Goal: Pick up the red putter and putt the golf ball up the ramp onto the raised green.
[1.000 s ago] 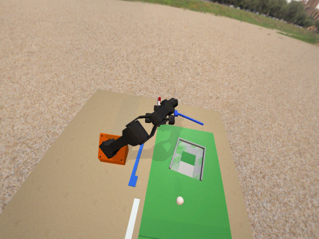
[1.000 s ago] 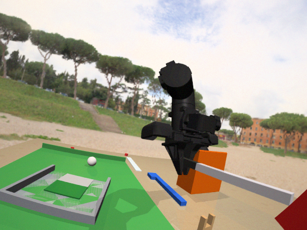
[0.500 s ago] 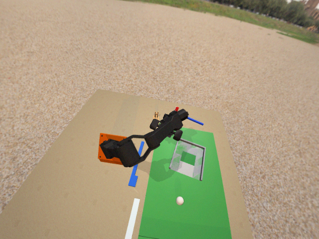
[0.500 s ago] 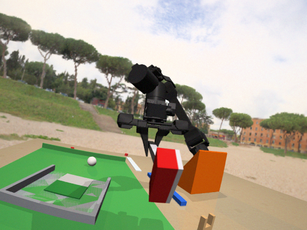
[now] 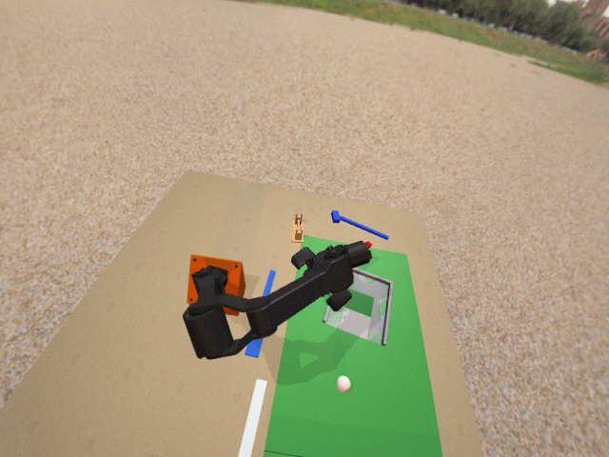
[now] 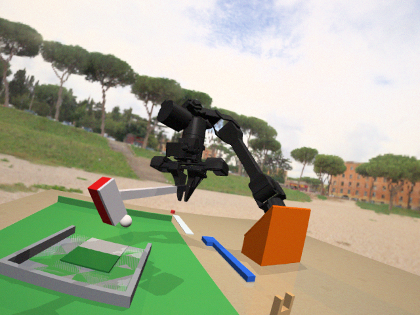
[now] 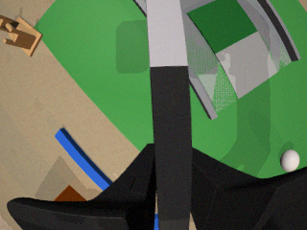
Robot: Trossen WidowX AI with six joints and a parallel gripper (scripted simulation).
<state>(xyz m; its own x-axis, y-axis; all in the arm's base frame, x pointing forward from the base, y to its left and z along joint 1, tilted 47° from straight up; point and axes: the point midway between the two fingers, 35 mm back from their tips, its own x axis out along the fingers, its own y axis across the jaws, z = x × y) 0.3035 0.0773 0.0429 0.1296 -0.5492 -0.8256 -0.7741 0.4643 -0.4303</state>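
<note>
My gripper [image 6: 183, 195] [image 7: 164, 149] is shut on the dark grip of the red putter [image 6: 149, 192] [image 7: 169, 35] and holds it above the green mat [image 5: 314, 418] [image 6: 200, 288]. The putter's pale shaft and red-and-grey head reach out sideways in the exterior view; in the top view only a bit of red shows past the arm. The white golf ball [image 5: 343, 384] [image 6: 125, 220] [image 7: 290, 160] lies on the mat, in front of the grey ramp [image 5: 354, 326] [image 6: 103, 245] [image 7: 249, 64]. The raised green [image 5: 360, 303] [image 6: 89, 259] [image 7: 221, 24] is the dark green square beyond it.
Grey walls [image 5: 387, 314] [image 6: 67, 287] stand around the raised green. One blue putter [image 5: 361, 227] lies behind the mat, another [image 5: 251, 347] [image 6: 230, 259] [image 7: 82, 158] beside it. An orange block [image 6: 288, 237], a wooden rack [image 5: 298, 234] [image 7: 31, 40] and a white strip [image 5: 253, 418] [image 6: 183, 224] also stand or lie nearby.
</note>
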